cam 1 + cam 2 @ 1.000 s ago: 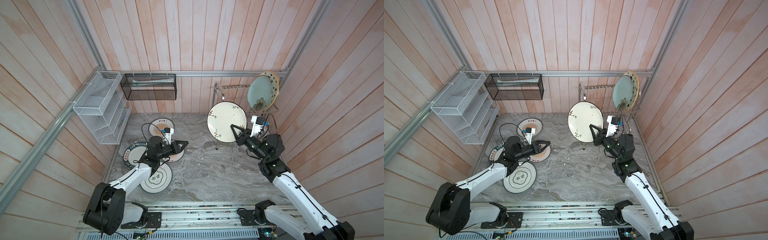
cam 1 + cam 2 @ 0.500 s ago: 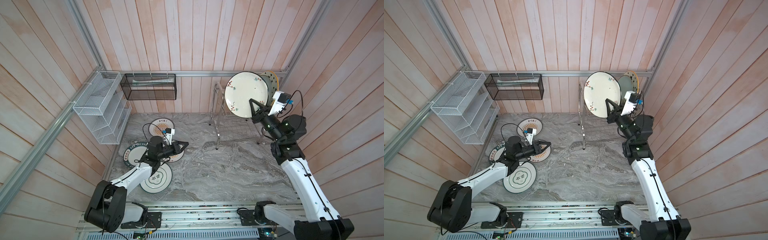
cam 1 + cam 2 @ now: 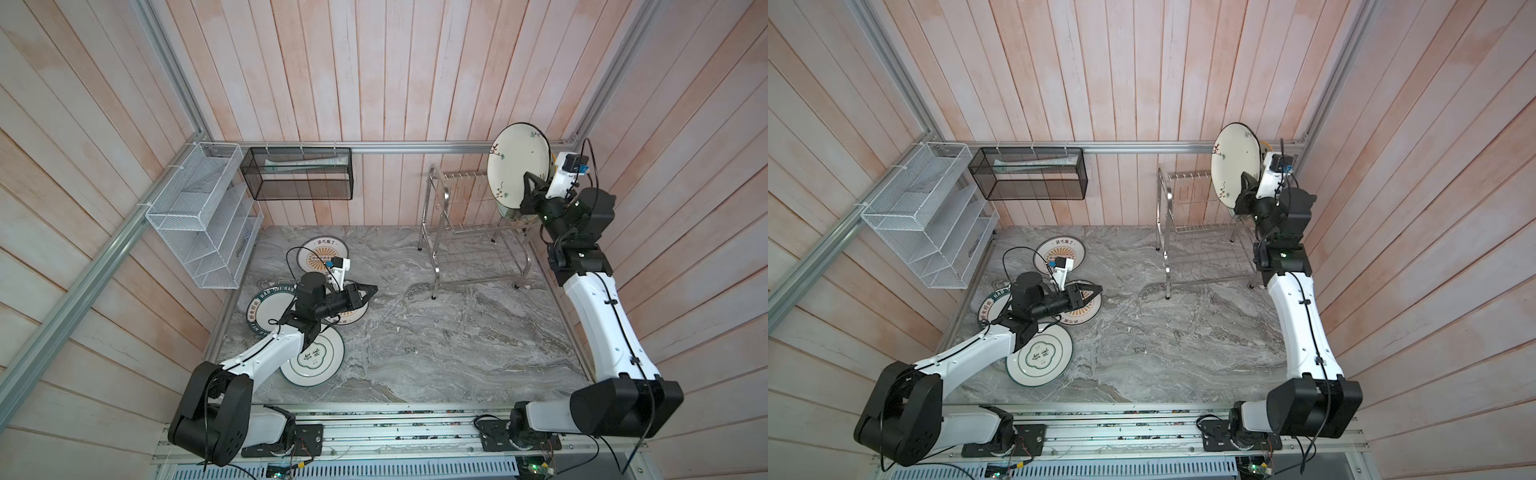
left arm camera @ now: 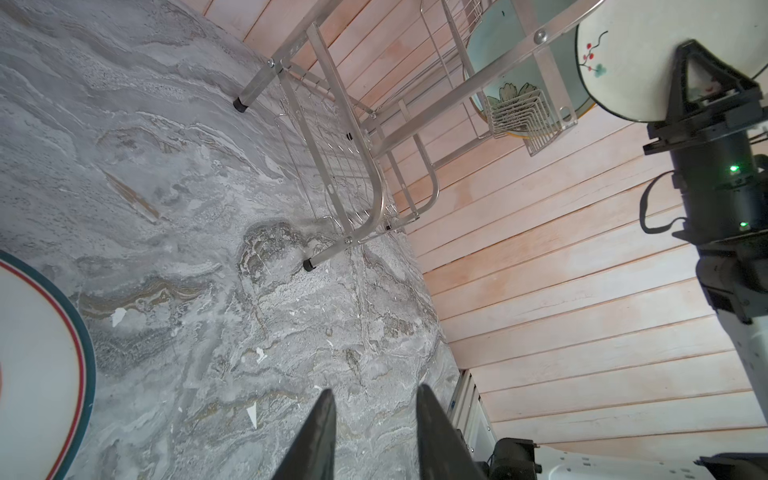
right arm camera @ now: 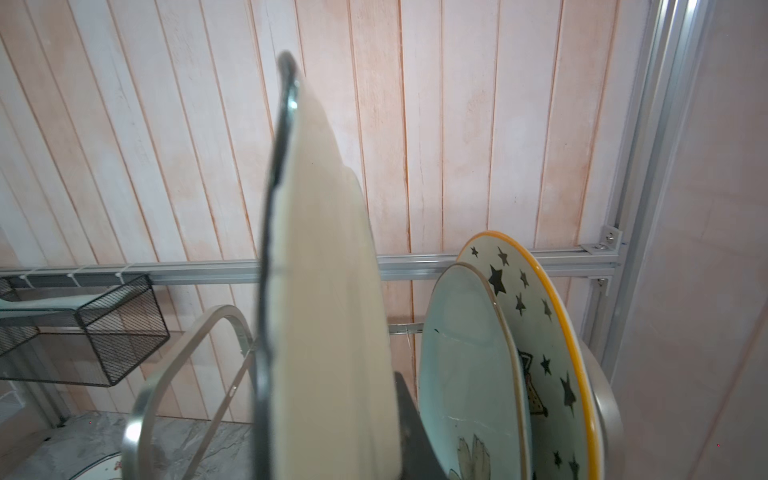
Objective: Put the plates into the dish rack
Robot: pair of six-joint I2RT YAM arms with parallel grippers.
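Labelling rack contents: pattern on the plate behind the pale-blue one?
Black stars on a pale face, yellow-orange rim. The plate shows best in the right wrist view.

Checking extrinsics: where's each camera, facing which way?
Top views: high over the front rail, looking down on the marble table; both arms whole.
Left wrist: on left arm, looking past the left gripper, jaws open, to the dish rack; right arm shows.
Right wrist: behind the right gripper, shut on the cream plate, facing the back wall.
All four share dish rack and cream plate.
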